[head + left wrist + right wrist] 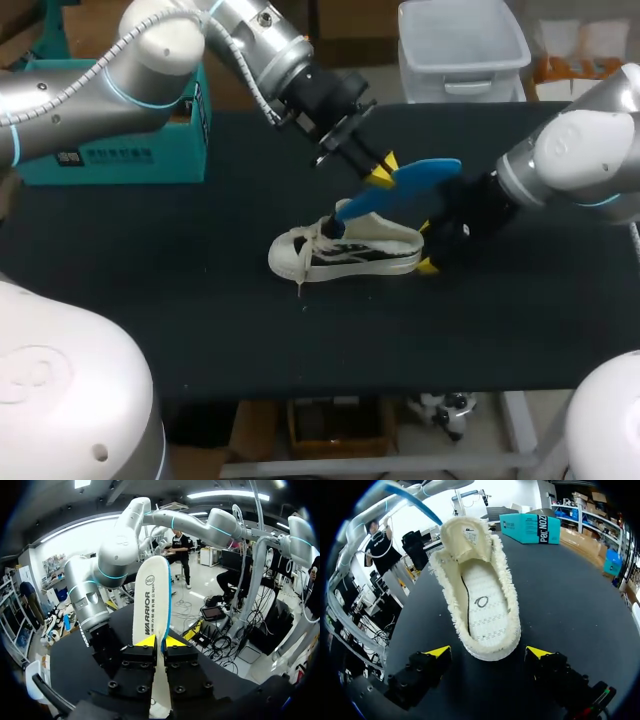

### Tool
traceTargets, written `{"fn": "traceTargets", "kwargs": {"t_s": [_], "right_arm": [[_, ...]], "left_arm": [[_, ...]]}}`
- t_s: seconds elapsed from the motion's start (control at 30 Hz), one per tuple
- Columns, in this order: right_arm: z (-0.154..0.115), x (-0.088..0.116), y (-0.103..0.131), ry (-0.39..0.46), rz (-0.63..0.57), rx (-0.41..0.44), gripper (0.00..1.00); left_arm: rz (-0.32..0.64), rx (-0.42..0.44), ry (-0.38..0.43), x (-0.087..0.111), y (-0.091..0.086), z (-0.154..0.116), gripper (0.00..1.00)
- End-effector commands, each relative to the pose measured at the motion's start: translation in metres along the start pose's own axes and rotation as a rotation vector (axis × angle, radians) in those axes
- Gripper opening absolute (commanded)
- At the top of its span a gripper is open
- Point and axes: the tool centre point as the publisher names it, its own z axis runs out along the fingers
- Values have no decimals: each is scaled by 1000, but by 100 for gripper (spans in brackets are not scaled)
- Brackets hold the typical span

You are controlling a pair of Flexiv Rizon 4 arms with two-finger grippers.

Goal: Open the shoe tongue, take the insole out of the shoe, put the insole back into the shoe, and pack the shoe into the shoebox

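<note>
Left gripper (pixel 159 642) had its jaws narrow, clamped on the blue insole (pixel 152 595) from both sides; the insole ran on ahead of the fingertips (pixel 145 641). Well behind and left of that gripper (pixel 381 172), the teal shoebox (pixel 110 150) stood on the table (pixel 150 300). From the jaws the insole (pixel 415 183) slanted down toward the opening of the shoe (pixel 340 255); contact there could not be told. That shoe (pixel 480 600) stood upright, its heel between the wide jaws of the right gripper (pixel 488 652), neither fingertip (pixel 439 651) touching it.
</note>
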Motion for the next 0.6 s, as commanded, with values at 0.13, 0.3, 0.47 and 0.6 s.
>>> {"fn": "traceTargets", "kwargs": {"t_s": [0.13,0.3,0.47,0.6], "right_arm": [[-43,11,28,-37,-39,145,100],[-49,6,52,-34,-69,243,100],[-44,0,70,-34,-76,331,100],[-36,-5,88,-26,-102,403,100]], "left_arm": [[9,17,-27,21,-1,-22,0],[-14,16,-63,36,8,-40,0],[-63,4,-130,51,26,-58,0],[-120,-8,-191,68,45,-75,0]]}}
